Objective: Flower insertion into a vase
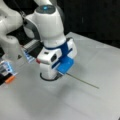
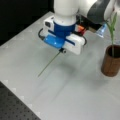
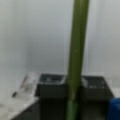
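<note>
My gripper (image 3: 73, 88) is shut on a thin green flower stem (image 3: 77, 45), which runs straight between the two dark fingers (image 3: 51, 86) in the wrist view. In both front views the stem (image 1: 83, 81) (image 2: 48, 65) slants away from the gripper (image 2: 61, 50) down towards the grey table. No flower head shows. At a front view's right, apart from the gripper, stands the dark-brown cylindrical vase (image 2: 111, 62), upright, with a green leafy stalk (image 2: 112, 27) rising out of it. The arm hides the vase in a front view.
Blue-and-white fixtures (image 1: 7, 66) and an orange piece (image 1: 10, 80) sit at a front view's left, by the arm's base. A black perforated board (image 2: 12, 107) borders the table (image 2: 75, 100) at a front view's bottom left.
</note>
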Tool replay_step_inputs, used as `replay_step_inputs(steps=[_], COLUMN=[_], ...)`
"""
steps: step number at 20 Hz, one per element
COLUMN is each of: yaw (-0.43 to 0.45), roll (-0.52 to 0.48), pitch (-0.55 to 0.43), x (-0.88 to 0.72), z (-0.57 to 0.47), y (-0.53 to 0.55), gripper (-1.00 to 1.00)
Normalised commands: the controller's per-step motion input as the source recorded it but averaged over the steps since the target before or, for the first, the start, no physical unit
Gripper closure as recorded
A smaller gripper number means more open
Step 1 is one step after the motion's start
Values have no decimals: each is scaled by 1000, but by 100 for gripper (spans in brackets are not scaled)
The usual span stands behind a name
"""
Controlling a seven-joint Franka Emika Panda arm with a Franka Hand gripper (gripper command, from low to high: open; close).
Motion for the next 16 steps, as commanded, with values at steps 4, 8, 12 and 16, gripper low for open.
replay_step_inputs(steps=[4, 8, 12, 16], yaw=[-83, -87, -84, -105], roll=[36, 68, 70, 85], pitch=[85, 127, 117, 112], x=[-32, -33, 10, 38], z=[293, 189, 125, 86], y=[179, 154, 114, 91], gripper=[100, 100, 100, 100])
